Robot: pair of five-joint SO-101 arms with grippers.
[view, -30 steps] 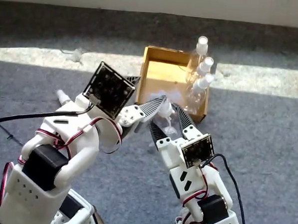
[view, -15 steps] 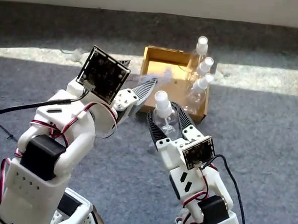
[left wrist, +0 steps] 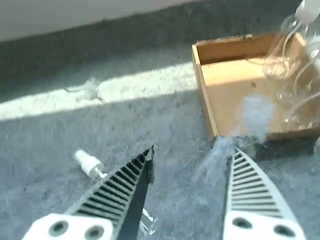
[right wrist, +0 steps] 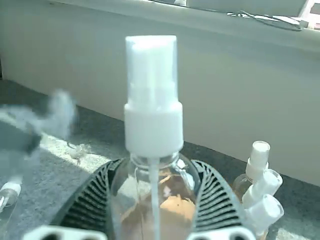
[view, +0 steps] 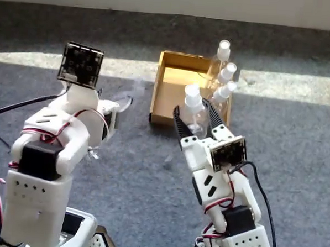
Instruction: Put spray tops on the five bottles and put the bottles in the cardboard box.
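Observation:
My right gripper is shut on a clear bottle that stands upright and carries a white spray top. It holds the bottle at the near edge of the cardboard box. Three capped bottles lean along the box's right side, and their tops appear beyond the held bottle. My left gripper hangs open and empty over the carpet, left of the box. A clear bottle with a white spray top lies on the carpet beside its left finger.
Grey carpet covers the floor, with a sunlit strip behind the box and a wall beyond it. A small pale scrap lies on the carpet at the edge of the sunlit strip.
My left gripper has drawn back to the left, away from the bottle's top. My right gripper has carried the capped bottle forward to the box's near edge.

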